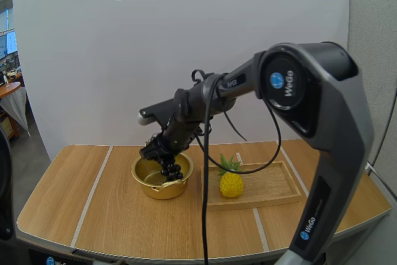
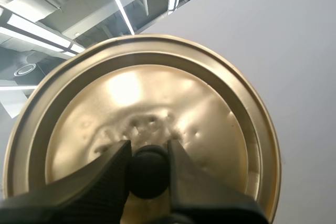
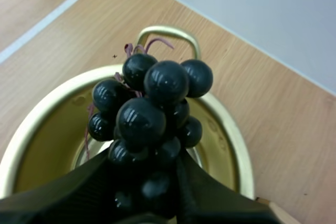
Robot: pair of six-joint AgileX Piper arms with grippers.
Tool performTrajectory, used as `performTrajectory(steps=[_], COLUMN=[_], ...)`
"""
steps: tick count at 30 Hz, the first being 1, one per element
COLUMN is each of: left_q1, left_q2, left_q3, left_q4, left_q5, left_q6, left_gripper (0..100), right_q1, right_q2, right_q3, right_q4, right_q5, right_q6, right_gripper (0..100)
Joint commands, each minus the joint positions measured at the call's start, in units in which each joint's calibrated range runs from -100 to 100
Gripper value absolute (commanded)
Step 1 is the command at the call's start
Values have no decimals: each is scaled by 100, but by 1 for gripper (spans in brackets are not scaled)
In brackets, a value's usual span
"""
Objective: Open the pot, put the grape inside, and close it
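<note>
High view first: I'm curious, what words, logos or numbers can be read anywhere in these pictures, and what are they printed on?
"WeGo": on the round joint cap of the right arm.
"WeGo": on that arm's lower link.
Small white lettering on the forearm: too small to read.
The lid, pot and grapes: no writing.

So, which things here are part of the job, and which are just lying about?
Job: open pot; grapes, pinched in the right fingers over it; lid, held by its knob in the left fingers.
Lying about: pineapple, on the wooden tray.
</note>
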Motion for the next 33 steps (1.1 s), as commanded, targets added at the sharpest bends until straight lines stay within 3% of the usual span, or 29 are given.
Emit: performTrajectory(steps=[1,25,27,28,29,30,33], left_q1=[-12,-12,-12,-12,-12,-12,-12], left_q2=[-3,-3,-3,-3,-3,-3,-3], left_q3=[-42,-42,-42,-42,-42,-42,-42], left_q4=[48,48,48,48,48,48,48], left_q5=[-201,-201,-201,-201,-201,-201,-201], left_q6=[-34,-34,-34,-34,-34,-34,-34], left_gripper=[0,0,0,0,0,0,0], right_q1=[6,49,57,57,57,57,49], right_q2=[114,618,618,606,605,589,531], right_q3=[32,20,2,2,2,2,2], right_q4=[-35,-17,-17,-17,-17,-28,-28], right_q5=[302,360,435,435,435,413,370], right_q6=[-96,-211,-211,-211,-211,-211,-167], right_gripper=[0,2,31,52,81,100,100])
